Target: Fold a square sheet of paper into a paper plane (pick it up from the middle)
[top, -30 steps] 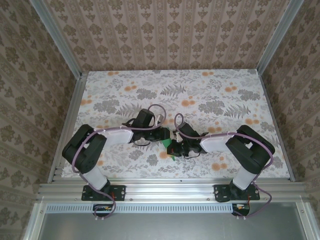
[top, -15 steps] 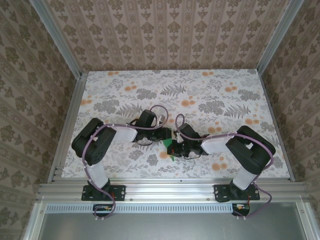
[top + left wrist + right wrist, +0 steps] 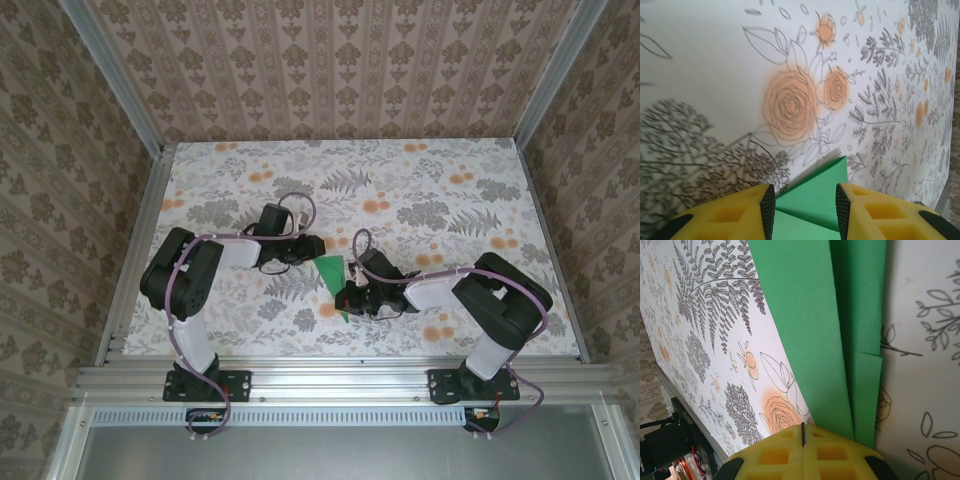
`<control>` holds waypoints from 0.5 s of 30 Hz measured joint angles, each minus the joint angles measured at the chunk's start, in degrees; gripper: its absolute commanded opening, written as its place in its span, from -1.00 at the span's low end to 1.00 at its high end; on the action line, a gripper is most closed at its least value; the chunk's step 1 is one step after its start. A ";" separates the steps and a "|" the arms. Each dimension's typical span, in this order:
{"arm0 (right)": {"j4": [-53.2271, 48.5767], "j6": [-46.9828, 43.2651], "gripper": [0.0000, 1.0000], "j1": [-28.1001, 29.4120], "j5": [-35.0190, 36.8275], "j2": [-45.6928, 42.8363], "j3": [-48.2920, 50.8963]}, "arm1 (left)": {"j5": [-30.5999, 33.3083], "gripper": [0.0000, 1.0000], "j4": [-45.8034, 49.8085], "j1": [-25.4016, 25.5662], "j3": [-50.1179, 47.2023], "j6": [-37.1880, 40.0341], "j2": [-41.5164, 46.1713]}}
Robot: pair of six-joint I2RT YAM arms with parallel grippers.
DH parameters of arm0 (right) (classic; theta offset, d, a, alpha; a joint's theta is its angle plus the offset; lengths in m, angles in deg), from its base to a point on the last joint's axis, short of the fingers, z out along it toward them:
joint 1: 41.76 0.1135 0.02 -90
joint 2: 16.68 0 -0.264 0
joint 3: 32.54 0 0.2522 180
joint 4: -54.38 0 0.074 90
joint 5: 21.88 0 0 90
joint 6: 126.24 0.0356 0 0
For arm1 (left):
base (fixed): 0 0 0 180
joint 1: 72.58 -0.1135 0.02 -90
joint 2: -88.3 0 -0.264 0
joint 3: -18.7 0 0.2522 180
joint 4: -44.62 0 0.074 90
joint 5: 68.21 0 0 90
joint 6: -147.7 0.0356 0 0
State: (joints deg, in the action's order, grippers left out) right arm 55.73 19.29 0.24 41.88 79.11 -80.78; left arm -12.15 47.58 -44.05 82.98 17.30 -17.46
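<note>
The square sheet of paper (image 3: 330, 270) is bright green and folded into a pointed, layered shape lying flat on the floral table. In the left wrist view its pointed corner (image 3: 822, 182) shows between the yellow fingers of my left gripper (image 3: 805, 200), whose jaws stand apart above it. From above, my left gripper (image 3: 314, 248) sits just left of the paper's far end. My right gripper (image 3: 348, 296) is at the paper's near end. In the right wrist view the right gripper (image 3: 803, 434) is shut, and the paper's long folded flaps (image 3: 805, 315) run out from under its fingertips.
The floral tablecloth (image 3: 430, 190) spreads wide behind and to both sides of the arms. Metal frame rails (image 3: 135, 250) border the table left and right, with patterned walls beyond. A rail (image 3: 340, 375) runs along the near edge by the arm bases.
My left gripper has drawn back to the left and slightly away, uncovering more of the green paper. The right gripper has stayed in place, shut.
</note>
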 measured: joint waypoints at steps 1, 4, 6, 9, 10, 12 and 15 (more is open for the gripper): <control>-0.04 0.00 -0.91 0.00 0.00 -0.07 0.04 | -0.26 -0.19 0.24 -0.46 0.26 0.20 -0.15; -0.11 0.09 -0.90 0.00 0.00 -0.31 0.22 | -0.76 -0.17 0.98 -1.46 0.74 0.81 -0.33; -0.17 0.20 -0.89 0.00 0.02 -0.50 0.33 | -0.96 -0.15 1.75 -2.29 1.03 1.25 -0.31; -0.76 0.39 -0.83 0.00 0.02 -1.11 0.48 | -0.85 -0.13 2.78 -3.50 1.36 1.55 0.02; -1.25 0.44 -0.80 0.00 0.04 -1.49 0.48 | -0.74 -0.12 3.61 -3.76 1.36 1.66 0.52; -2.62 0.46 -0.69 0.00 0.17 -2.84 0.46 | -0.57 -0.10 5.25 -3.87 1.36 1.73 2.25; -6.03 -0.09 -0.64 0.00 0.76 -6.78 -0.09 | 0.17 -0.07 7.78 -3.45 1.36 1.95 6.75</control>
State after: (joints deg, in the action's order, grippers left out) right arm 49.70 19.20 0.24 42.64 72.33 -80.86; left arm -11.97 55.36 -47.50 84.34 19.24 -10.70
